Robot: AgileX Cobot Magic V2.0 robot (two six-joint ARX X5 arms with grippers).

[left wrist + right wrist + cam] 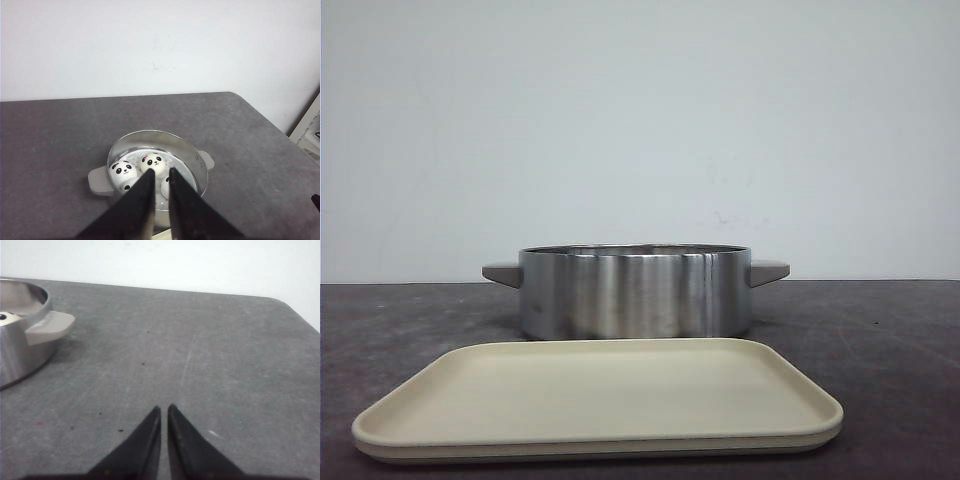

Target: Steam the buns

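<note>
1. White dome-shaped panda-faced buns [123, 170] sat inside the round stainless-steel pot [635, 291]; possibly four, partly hidden.
2. Beige rectangular plastic tray [600, 400] lay before the pot.
3. Left gripper [161, 176] pressed nearly together, empty, above the pot.
4. Right gripper [164, 412] likewise, over the grey table [210, 350].

Background: plain white wall [640, 120], evenly lit, faint scuff marks. Dark grey matte tabletop [210, 350], lightly scratched, meets the wall beyond the gripper tips. Rounded table corner visible. White furniture edge [309, 131] just past that corner.
</note>
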